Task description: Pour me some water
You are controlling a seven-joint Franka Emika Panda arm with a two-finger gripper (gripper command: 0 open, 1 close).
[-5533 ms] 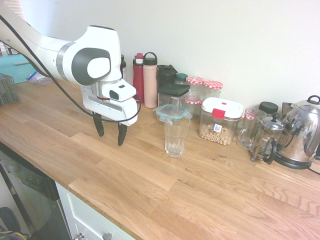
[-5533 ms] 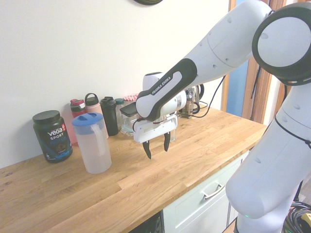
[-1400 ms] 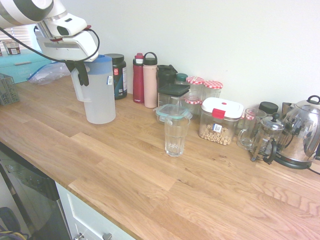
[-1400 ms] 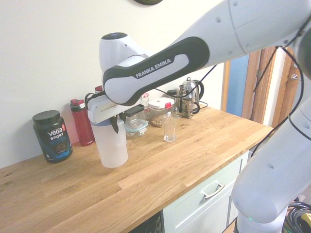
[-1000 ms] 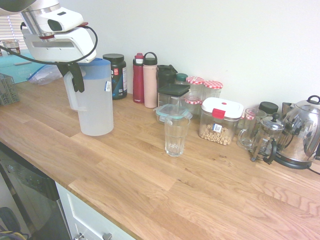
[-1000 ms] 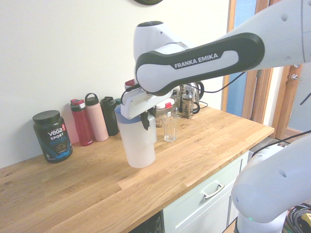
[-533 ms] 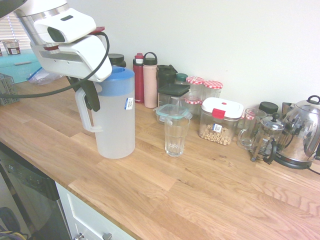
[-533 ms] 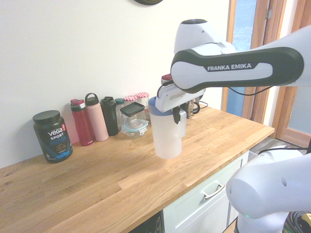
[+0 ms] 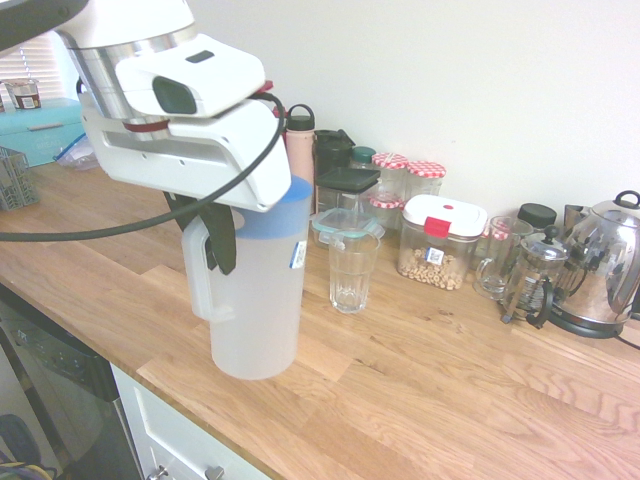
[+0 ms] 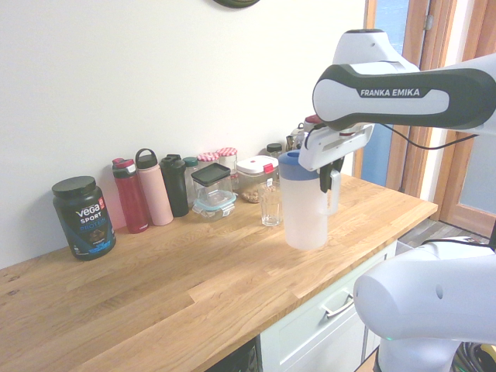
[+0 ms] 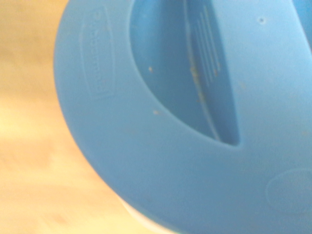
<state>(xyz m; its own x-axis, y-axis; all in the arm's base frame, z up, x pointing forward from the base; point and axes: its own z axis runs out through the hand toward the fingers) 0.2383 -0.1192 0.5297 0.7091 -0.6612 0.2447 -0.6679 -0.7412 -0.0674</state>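
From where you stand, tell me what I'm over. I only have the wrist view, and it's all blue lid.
Observer: That lid tops the jug, which the gripper holds by its side handle, upright, clear of the counter.
Operator: Give me the glass's position.
Observer: The empty glass stands on the counter just beyond the jug, toward the wall, apart from it.
Operator: Report anything crowding the glass.
Observer: A lidded glass container sits right behind it; a jar with a white lid stands beside that.

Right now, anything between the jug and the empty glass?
Nothing: bare wooden counter between the jug and the glass, clearest in the second exterior view.
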